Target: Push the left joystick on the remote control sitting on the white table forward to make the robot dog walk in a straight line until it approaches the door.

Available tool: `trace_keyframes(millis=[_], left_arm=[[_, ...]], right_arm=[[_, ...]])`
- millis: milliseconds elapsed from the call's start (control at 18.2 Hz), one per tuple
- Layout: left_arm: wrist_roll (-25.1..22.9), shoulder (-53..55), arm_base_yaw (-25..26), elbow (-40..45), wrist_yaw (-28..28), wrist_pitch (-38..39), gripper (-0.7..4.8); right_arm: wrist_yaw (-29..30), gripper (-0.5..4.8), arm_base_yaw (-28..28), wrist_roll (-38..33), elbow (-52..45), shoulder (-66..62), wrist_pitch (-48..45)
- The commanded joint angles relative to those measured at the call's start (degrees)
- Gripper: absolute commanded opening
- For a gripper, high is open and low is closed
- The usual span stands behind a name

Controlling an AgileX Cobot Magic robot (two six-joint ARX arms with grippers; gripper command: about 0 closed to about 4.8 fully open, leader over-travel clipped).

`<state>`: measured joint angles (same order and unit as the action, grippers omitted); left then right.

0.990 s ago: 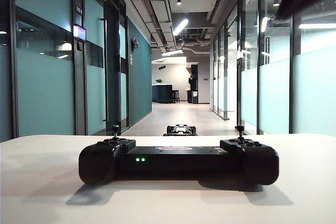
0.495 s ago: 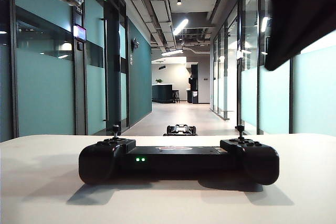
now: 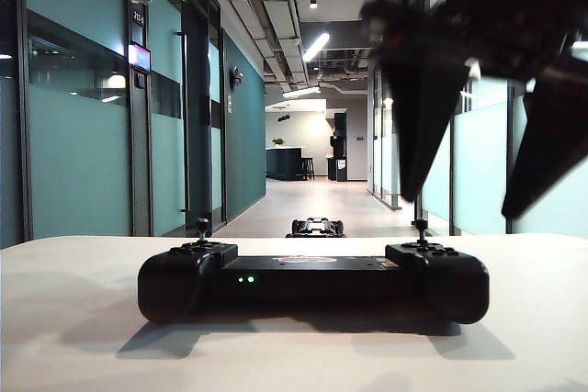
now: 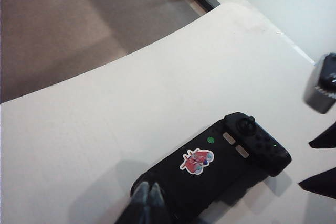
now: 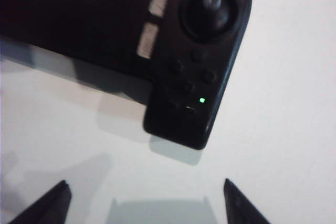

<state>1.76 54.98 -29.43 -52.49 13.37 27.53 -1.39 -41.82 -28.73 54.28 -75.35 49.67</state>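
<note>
Now the right gripper (image 3: 478, 199) has dropped into the exterior view at about two o'clock, its two dark fingers spread wide and hanging above the right end of the remote control (image 3: 312, 282); a second ago only a dark edge showed in that corner. The remote control lies flat on the white table (image 3: 73, 337), green lights on, unmoved. The left gripper (image 4: 148, 199), fingers pressed together, hangs high in the top-left corner of the exterior view, well away from the left joystick (image 3: 202, 225), which stands upright and untouched at about nine o'clock. Farther off, at twelve o'clock past the table edge, the robot dog (image 3: 317, 227) sits on the corridor floor where it was. Judged from this, the push has not begun; the dog has the whole corridor left to walk.
</note>
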Motion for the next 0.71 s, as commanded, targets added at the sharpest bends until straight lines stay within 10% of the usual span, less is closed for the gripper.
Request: trace_keyframes(millis=[55,715], left_arm=[[0.2,0.2,0.0,-0.3,2.6,-0.5,-0.05],[0.2,0.6,0.0,-0.3,3.4,-0.5,-0.05]], right_arm=[[-0.4,3.77,1.4,0.0,0.3,-1.8,-0.7],[-0.4,3.64,3.8,3.8,0.2,-10.1,-7.1]])
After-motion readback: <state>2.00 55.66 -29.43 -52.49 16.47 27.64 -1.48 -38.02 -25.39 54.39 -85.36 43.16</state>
